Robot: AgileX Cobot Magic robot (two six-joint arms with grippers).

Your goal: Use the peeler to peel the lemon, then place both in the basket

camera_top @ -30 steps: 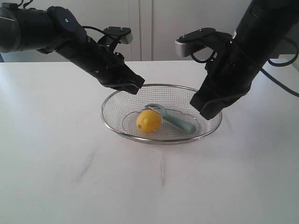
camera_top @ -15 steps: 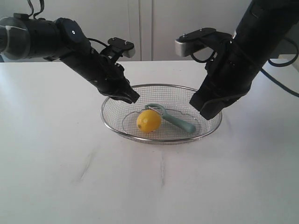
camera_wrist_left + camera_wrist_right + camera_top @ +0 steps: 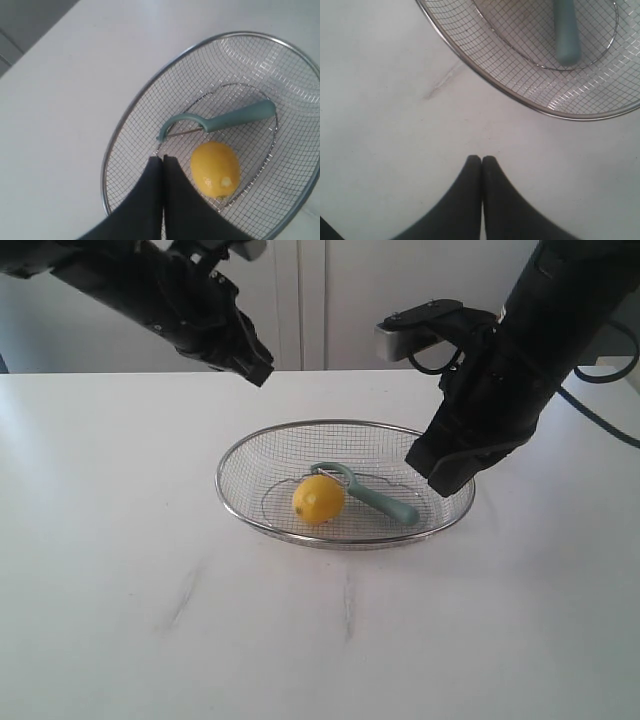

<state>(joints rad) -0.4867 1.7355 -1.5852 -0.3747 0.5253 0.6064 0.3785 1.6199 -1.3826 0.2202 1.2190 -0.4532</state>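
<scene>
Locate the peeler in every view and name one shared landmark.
Exterior view: peeler in the basket, just right of the lemon.
Left wrist view: whole, beside the lemon.
Right wrist view: only the handle end shows.
Shared landmark: the basket's metal rim.

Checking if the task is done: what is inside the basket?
The lemon and the peeler lie side by side inside the basket. The mesh directly under them is covered; nothing else shows.

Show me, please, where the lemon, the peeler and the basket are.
lemon (image 3: 318,499), exterior view, middle of its yellow skin.
peeler (image 3: 385,503), exterior view, on the teal handle.
basket (image 3: 330,422), exterior view, on the far metal rim.
</scene>
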